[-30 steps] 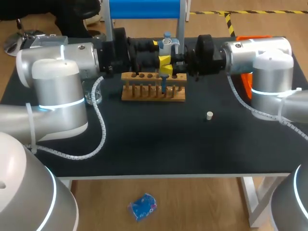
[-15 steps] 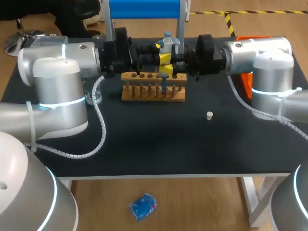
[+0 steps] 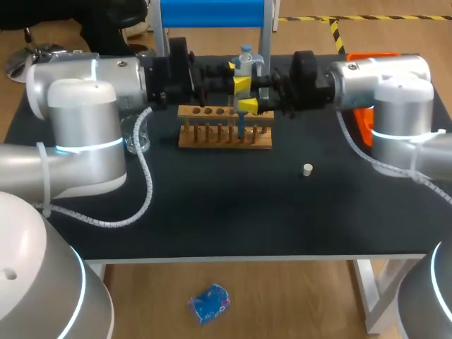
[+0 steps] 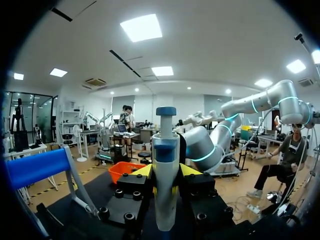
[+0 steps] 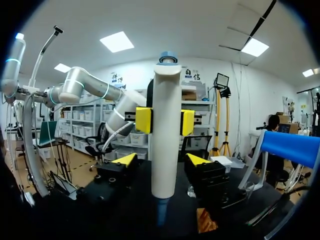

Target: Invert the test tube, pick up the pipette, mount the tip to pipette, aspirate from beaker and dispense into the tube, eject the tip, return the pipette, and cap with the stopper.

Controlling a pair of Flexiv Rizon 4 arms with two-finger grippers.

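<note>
One stopper lies right of the worktop's middle, untouched. Beyond it, above the rack at the far edge, my right jaws have just spread off the upright pipette. My left jaws alone pinch it now, so the handover looks done.

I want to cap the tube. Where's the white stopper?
In the head view the stopper sits on the black table, right of middle, forward and right of the wooden rack.

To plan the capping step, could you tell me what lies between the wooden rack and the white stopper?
Nothing: the head view shows only bare black table between the wooden rack and the white stopper.
</note>
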